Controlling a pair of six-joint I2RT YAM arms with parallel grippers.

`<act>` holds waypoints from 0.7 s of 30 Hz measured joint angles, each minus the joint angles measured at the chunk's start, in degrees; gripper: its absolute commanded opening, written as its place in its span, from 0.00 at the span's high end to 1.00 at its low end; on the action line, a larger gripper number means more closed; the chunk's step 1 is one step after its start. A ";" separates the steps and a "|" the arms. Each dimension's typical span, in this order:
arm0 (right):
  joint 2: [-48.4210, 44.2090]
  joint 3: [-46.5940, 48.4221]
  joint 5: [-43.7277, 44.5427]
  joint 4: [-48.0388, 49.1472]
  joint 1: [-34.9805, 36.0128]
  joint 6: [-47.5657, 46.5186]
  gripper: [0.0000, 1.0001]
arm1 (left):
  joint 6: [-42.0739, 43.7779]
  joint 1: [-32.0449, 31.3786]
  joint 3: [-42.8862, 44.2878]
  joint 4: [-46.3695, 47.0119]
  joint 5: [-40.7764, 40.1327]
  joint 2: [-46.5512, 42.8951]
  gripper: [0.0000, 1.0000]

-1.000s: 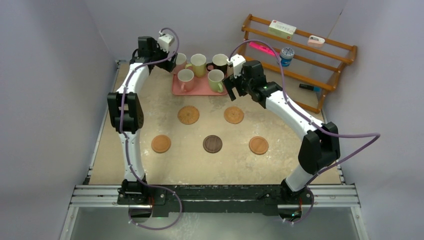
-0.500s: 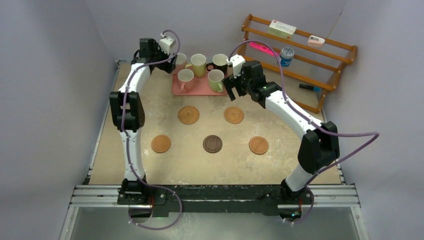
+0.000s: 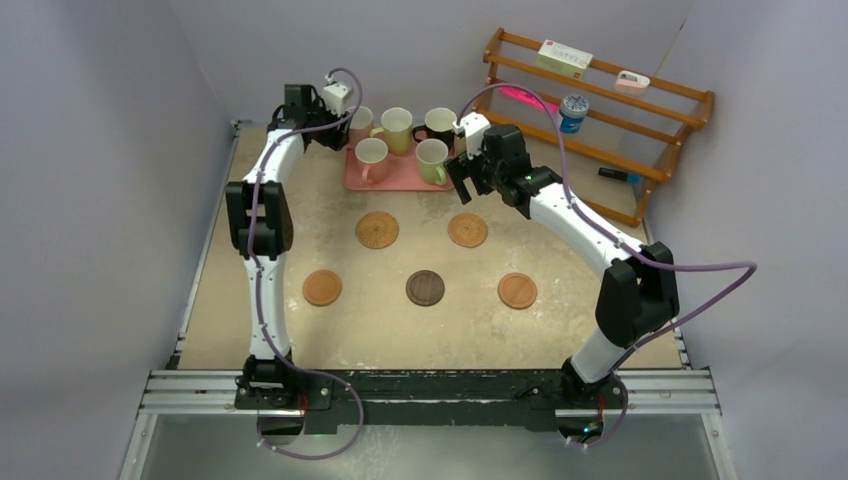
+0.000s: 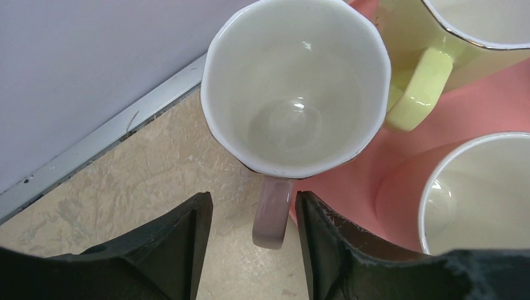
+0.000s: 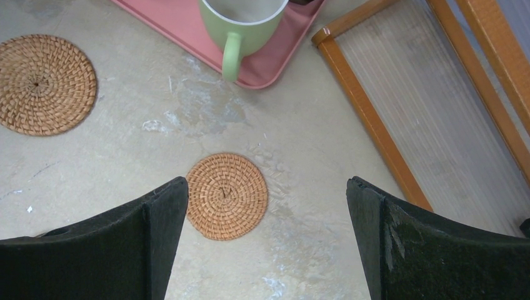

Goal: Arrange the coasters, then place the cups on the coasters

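Surface: scuffed beige table (image 3: pixel 330 340) is sitting between pale lilac walls (image 3: pixel 100 200), with a wooden rack (image 3: pixel 650 130) at back right.
Change: left arm is reaching lower than a second ago.
Left gripper (image 4: pixel 253 209): jaws are standing apart, straddling the handle (image 4: pixel 273 215).
Right gripper (image 5: pixel 267 187): is gaping wide and empty above a woven coaster (image 5: pixel 227 195).
Pink mug (image 4: pixel 294 87): white inside, is standing upright at the pink tray's (image 3: pixel 395 180) back-left corner.

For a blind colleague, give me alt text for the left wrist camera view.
The left gripper straddles the handle of a pink mug, not yet closed on it. The mug stands at the corner of a pink tray, beside a pale yellow mug and another mug.
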 measured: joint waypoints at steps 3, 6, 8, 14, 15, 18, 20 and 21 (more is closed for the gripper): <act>0.00 -0.33 0.13 0.04 0.00 -0.07 0.02 | -0.02 0.00 0.79 -0.02 0.42 0.74 0.58; 0.00 -0.76 0.20 0.46 0.00 -0.11 0.02 | -0.07 0.00 0.96 0.02 0.87 1.03 0.68; 0.00 -1.03 0.61 0.48 0.00 -0.13 0.02 | -0.13 0.00 0.96 0.02 1.25 1.03 0.69; 0.00 -1.27 1.18 0.83 0.00 -0.15 0.02 | -0.28 0.00 0.96 0.37 2.10 1.03 0.88; 0.00 -1.27 1.18 0.85 0.00 -0.15 0.02 | -0.22 -0.02 0.96 0.33 2.27 1.03 1.00; -0.02 -1.27 1.20 0.85 0.00 -0.15 0.02 | -0.31 0.00 1.11 0.52 2.16 1.11 1.00; -0.04 -1.27 1.33 0.85 0.00 -0.17 0.02 | -0.48 0.04 1.18 0.39 2.34 1.11 1.00; -0.13 -1.29 1.62 0.87 0.00 -0.31 0.02 | -0.59 0.04 1.16 0.48 2.34 1.11 1.00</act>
